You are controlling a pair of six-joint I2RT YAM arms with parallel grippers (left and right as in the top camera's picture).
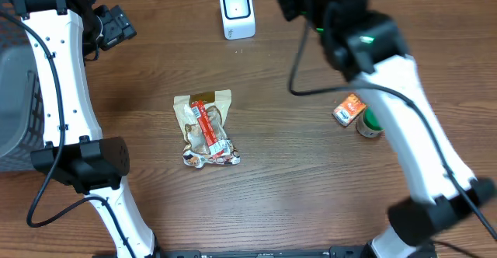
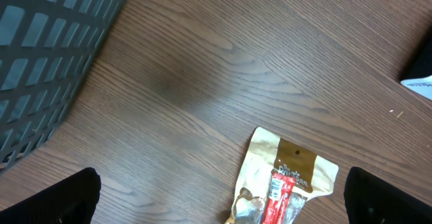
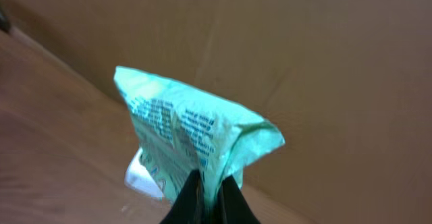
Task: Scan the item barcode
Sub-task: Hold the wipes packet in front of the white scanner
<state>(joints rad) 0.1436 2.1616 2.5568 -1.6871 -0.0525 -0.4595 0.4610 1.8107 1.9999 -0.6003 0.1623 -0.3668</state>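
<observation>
R tool [image 3: 206, 200] is pinched tight on the lower edge of the green packet [image 3: 189, 129], held up off the counter [image 1: 295, 172] at the back, nr the white scanner [image 1: 237, 12]. L tool [image 1: 118, 26] is spread wide w/ nothing in it, by the dark basket [image 2: 40, 48]. Tan snack pouch [image 1: 206, 130] lies flat mid-counter.

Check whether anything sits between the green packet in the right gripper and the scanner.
Nothing visible. The right gripper pinches the green packet, and only bare table lies between it and the white scanner.
</observation>
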